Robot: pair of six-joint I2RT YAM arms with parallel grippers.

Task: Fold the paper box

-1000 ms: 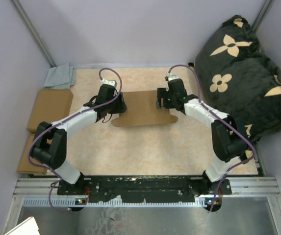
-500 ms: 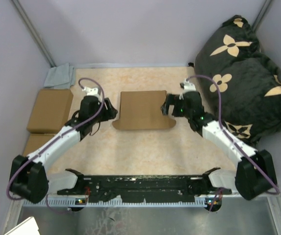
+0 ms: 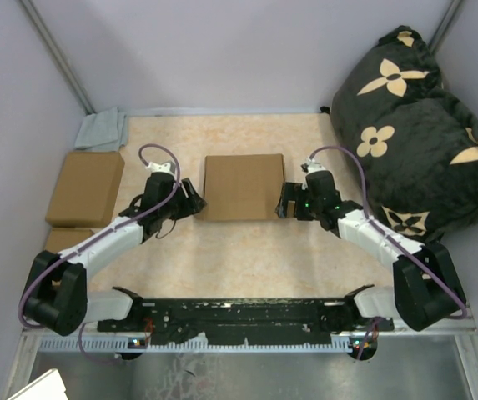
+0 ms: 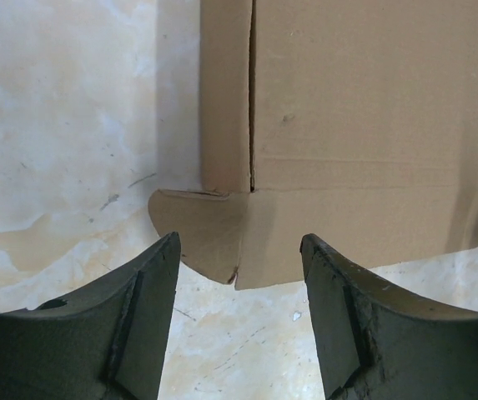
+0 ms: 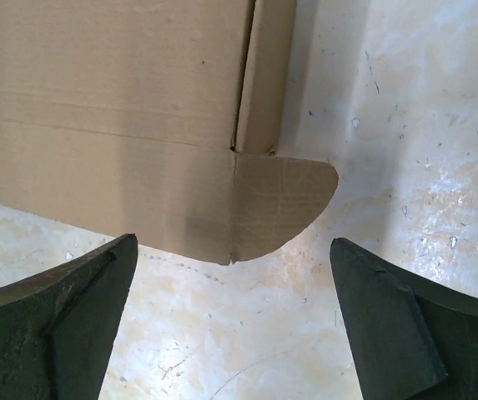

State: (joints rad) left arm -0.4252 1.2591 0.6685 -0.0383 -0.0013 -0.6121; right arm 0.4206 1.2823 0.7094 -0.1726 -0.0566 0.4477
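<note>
The paper box (image 3: pixel 243 185) lies flat in the middle of the table, a brown cardboard square with its lid down. My left gripper (image 3: pixel 193 201) stands open just off its near left corner, touching nothing. In the left wrist view the box (image 4: pixel 364 125) and its rounded corner tab (image 4: pixel 201 233) lie just ahead of the gripper (image 4: pixel 239 275). My right gripper (image 3: pixel 283 200) is open wide beside the near right corner. In the right wrist view the box (image 5: pixel 113 108) and the rounded tab (image 5: pixel 284 200) lie ahead of that gripper (image 5: pixel 232 275), with bare table between the fingers.
Two closed brown boxes (image 3: pixel 86 187) (image 3: pixel 58 241) sit along the left wall, a grey cloth (image 3: pixel 103 129) behind them. A black flowered cushion (image 3: pixel 414 125) fills the right side. The arms' mounting rail (image 3: pixel 247 321) runs along the near edge. Walls close in on the left and back.
Both grippers have opened wider and come away from the box's sides to its near corners. They have stayed at about the same height. The box now lies squarer on the table.
</note>
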